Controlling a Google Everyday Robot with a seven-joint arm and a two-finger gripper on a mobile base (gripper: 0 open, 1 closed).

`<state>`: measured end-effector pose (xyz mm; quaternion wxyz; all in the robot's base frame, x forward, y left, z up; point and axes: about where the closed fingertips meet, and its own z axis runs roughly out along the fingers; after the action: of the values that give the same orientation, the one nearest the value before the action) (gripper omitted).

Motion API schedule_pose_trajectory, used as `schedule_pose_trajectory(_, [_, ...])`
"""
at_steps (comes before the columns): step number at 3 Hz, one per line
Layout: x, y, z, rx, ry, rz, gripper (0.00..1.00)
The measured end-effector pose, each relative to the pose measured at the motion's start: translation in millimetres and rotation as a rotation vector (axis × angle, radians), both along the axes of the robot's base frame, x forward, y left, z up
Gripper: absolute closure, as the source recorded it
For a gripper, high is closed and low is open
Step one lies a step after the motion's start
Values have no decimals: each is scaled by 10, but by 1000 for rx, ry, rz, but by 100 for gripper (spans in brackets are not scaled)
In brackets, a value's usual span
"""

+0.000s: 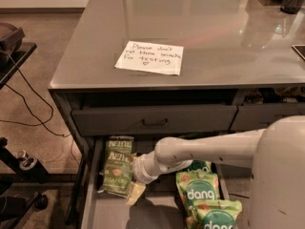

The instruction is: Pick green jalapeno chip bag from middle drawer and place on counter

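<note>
Hand [135,192] meets green jalapeno chip bag [116,168] inside middle drawer [124,217], gripper still open; lift and counter [214,37] placement remain

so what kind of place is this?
Probably an office or lab test area: a handwritten note about snacks for testing lies on the counter, and snack bags fill the open drawer. The gripper sits in that drawer beside the green chip bag.
</note>
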<state>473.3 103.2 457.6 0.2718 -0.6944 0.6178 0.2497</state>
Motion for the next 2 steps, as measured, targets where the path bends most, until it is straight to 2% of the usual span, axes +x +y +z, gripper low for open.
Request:
schedule_pose_trajectory(1, [119, 89, -151, -33, -83, 33, 0])
schedule_pose_trajectory(2, [251, 153, -242, -15, -144, 48, 0])
